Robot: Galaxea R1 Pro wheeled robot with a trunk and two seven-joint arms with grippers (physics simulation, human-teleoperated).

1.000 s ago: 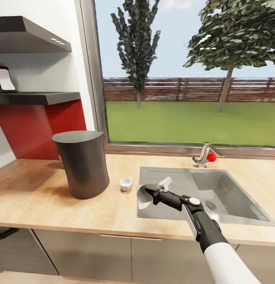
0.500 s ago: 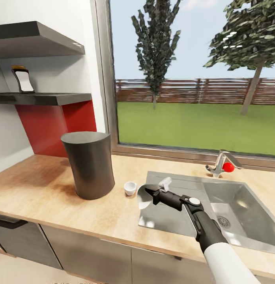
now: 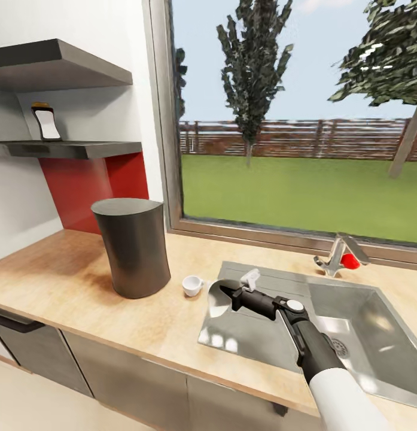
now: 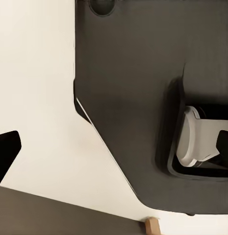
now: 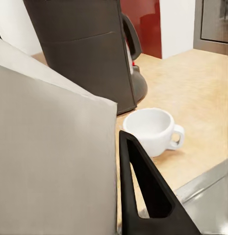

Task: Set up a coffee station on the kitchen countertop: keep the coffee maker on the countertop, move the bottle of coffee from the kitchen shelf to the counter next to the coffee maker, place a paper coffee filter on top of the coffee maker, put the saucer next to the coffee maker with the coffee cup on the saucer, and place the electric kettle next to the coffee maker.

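Filter (image 3: 217, 298): the paper coffee filter, a white cone, was pinched in the right gripper (image 3: 227, 294), held above the desk (image 3: 64, 281) at the near-left corner of the steel sink (image 3: 376, 335). In the right wrist view the paper (image 5: 50, 161) took up much of the frame w/ one dark finger (image 5: 143, 196) against its edge.

Coffee maker (image 3: 132, 246), the tall dark cylinder, stood upright on the desk left of the gripper, flat top bare. Coffee cup (image 3: 191, 285) sat on the wood between coffee maker and sink, just beside the filter but apart from it; handle side visible in the wrist shot (image 5: 152, 129). Behind the coffee maker in that shot, part of the electric kettle (image 5: 136, 73) showed: black handle and dark base, near the red backsplash.

Bottle of coffee (image 3: 46, 123) w/ yellow cap stood on the kitchen shelf (image 3: 76, 148), the thinner lower one, up on the wall left of the window. Tap w/ red knob (image 3: 350, 260) at the sink's far side.

Left gripper: dark finger tip (image 4: 6, 152) at the left wrist view's edge over pale floor and the robot's dark base; open or closed, can't tell.
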